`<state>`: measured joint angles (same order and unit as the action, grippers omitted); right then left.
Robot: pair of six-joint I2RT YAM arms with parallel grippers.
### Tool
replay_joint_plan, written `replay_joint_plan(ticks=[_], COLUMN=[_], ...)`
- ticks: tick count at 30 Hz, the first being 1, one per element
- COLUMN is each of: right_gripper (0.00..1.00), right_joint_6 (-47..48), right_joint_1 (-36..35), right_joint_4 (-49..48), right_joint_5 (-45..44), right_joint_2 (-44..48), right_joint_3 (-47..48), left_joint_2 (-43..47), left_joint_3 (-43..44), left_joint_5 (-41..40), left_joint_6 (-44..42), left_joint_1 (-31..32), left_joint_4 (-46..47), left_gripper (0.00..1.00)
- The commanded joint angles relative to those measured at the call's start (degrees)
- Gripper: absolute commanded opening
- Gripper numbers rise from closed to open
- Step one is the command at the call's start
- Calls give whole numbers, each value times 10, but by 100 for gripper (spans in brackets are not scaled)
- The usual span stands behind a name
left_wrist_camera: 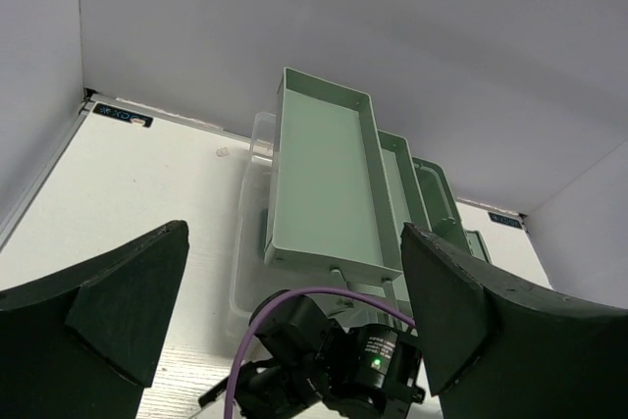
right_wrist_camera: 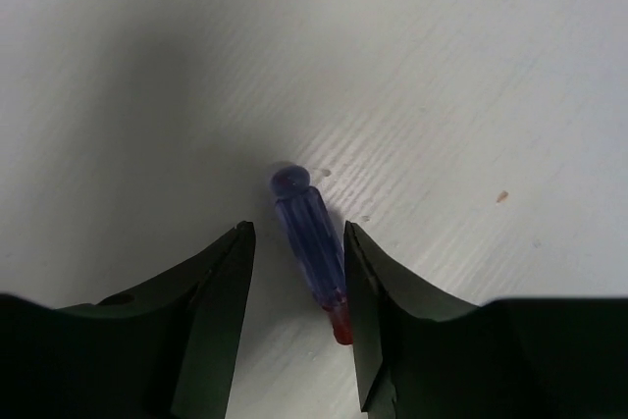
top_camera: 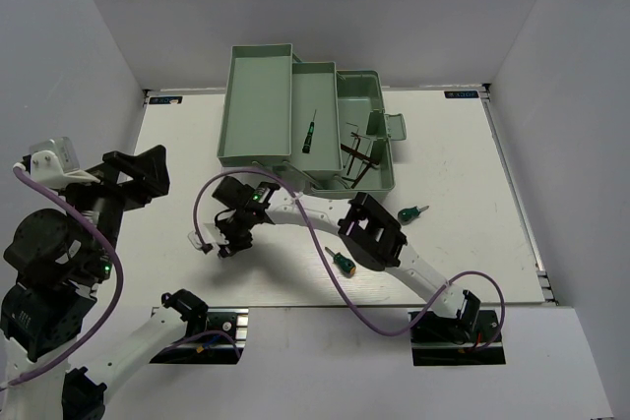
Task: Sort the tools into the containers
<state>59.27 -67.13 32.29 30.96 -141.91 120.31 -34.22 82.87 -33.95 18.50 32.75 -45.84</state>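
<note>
The pale green toolbox stands open at the back middle, its trays folded out. A thin screwdriver lies in the middle tray and dark hex keys in the right compartment. Two stubby green-handled screwdrivers lie on the table. My right gripper points down at the table in front of the toolbox. In the right wrist view it is open, with a blue-handled screwdriver lying between the fingers, close to the right one. My left gripper is open, empty and raised at the left.
White walls enclose the table at the back and sides. A purple cable loops along the right arm across the table's middle. In the left wrist view the toolbox's long tray and translucent lid show beyond the right arm's wrist.
</note>
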Motion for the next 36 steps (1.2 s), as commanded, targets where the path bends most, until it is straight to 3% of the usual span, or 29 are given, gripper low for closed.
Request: replay_joint_plan(ticks=[1, 7, 18, 22, 26, 30, 31, 34, 36], right_gripper=[48, 44, 33, 45, 45, 25, 10, 0, 0], right_joint_6=[37, 44, 70, 89, 84, 55, 38, -2, -33], right_joint_1=[0, -4, 0, -4, -3, -1, 2, 5, 7], right_joint_4=[93, 86, 159, 231, 236, 244, 243, 215, 179], right_joint_5=[9, -43, -101, -107, -114, -121, -120, -108, -96], right_joint_2=[2, 32, 55, 70, 94, 101, 102, 129, 143], right_joint_3=[5, -83, -132, -154, -197, -218, -225, -259, -285], left_joint_2=[-9, -9, -9, -9, -9, -9, -9, -14, -14], left_joint_3=[-1, -1, -11, -22, -27, -46, -53, -66, -83], left_joint_5=[-1, 5, 27, 38, 56, 69, 74, 91, 106], left_joint_6=[-2, -2, -2, 3, 8, 20, 20, 26, 33], left_joint_1=[2, 2, 2, 2, 2, 2, 2, 2, 2], left_joint_4=[5, 10, 21, 32, 43, 43, 43, 43, 43], left_gripper=[99, 99, 99, 99, 99, 99, 99, 99, 99])
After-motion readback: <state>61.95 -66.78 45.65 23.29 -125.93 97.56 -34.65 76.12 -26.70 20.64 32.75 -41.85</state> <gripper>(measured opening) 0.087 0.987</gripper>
